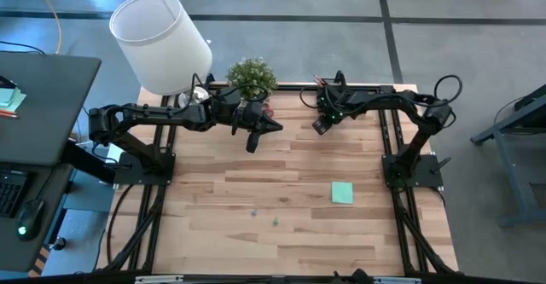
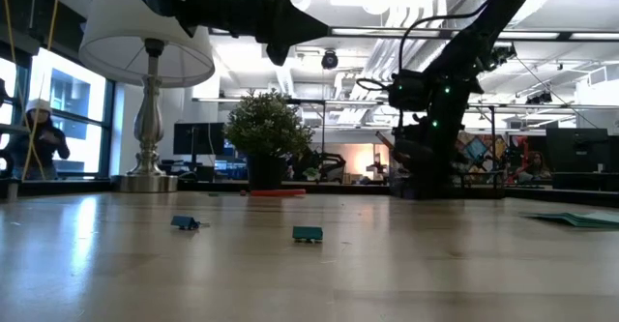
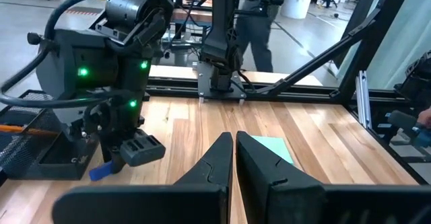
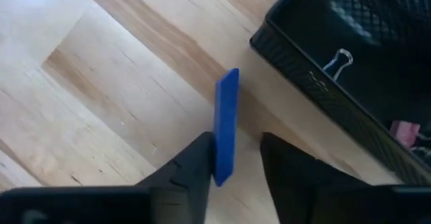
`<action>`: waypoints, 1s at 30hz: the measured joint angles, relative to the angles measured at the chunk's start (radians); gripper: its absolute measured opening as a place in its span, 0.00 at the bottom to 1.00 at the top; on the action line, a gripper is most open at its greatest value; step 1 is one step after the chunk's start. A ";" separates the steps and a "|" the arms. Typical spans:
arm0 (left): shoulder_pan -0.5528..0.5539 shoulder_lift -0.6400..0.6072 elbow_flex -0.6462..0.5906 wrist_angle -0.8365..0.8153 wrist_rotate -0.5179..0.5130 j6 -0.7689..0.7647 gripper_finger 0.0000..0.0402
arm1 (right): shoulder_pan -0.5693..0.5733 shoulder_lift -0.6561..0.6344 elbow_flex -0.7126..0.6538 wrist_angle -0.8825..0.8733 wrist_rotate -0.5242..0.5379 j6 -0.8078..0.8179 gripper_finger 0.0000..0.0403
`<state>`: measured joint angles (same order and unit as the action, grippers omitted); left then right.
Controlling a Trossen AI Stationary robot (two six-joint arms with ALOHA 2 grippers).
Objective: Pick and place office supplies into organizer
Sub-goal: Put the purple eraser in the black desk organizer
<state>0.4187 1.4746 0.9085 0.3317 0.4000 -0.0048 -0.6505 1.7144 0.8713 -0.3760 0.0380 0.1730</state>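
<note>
My right gripper (image 4: 236, 146) points steeply down beside the black mesh organizer (image 4: 350, 69), at the table's far side. Its fingers stand apart, with a flat blue piece (image 4: 227, 126) edge-on between them. The left wrist view shows this gripper (image 3: 131, 150) with the blue piece (image 3: 101, 172) sticking out below it. My left gripper (image 3: 234, 143) hangs shut and empty above the table's middle (image 1: 273, 128). A mint-green sticky-note pad (image 1: 342, 193) lies flat on the table. Red scissors (image 2: 276, 192) lie by the plant. My right gripper touches the blue piece with one finger only. The piece's lower end (image 4: 222, 173) lies against that finger's inner face (image 4: 199, 160), and a gap shows between the piece and the other finger (image 4: 286, 170). I cannot tell whether the piece stands on the table.
A potted plant (image 1: 252, 77) and a lamp with a white shade (image 1: 162, 41) stand at the far left. Two small pieces (image 1: 253, 210) (image 1: 275, 222) lie near the table's middle front. The organizer holds a binder clip (image 4: 340, 59) and an orange pencil (image 3: 13, 126).
</note>
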 joint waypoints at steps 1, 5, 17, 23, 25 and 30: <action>0.000 0.000 0.000 0.000 0.000 0.000 0.02 | 0.005 -0.002 -0.001 0.003 0.003 -0.017 0.24; 0.000 0.000 0.000 0.000 0.000 0.000 0.02 | 0.033 -0.010 -0.003 0.009 0.016 -0.074 0.07; 0.000 0.000 0.000 0.000 0.000 0.000 0.02 | 0.088 -0.166 0.061 -0.168 0.111 -0.185 0.02; 0.000 0.000 0.000 0.001 0.000 0.000 0.02 | 0.015 -0.206 0.125 -0.212 0.163 -0.306 0.05; 0.000 0.000 0.000 0.001 0.000 -0.001 0.02 | -0.018 -0.196 0.123 -0.211 0.157 -0.336 0.03; 0.000 0.000 0.000 -0.002 0.001 -0.002 0.02 | -0.093 -0.170 0.096 -0.213 0.151 -0.375 0.02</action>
<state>0.4187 1.4746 0.9085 0.3293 0.4011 -0.0067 -0.7432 1.5441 0.9677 -0.5890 0.1892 -0.2022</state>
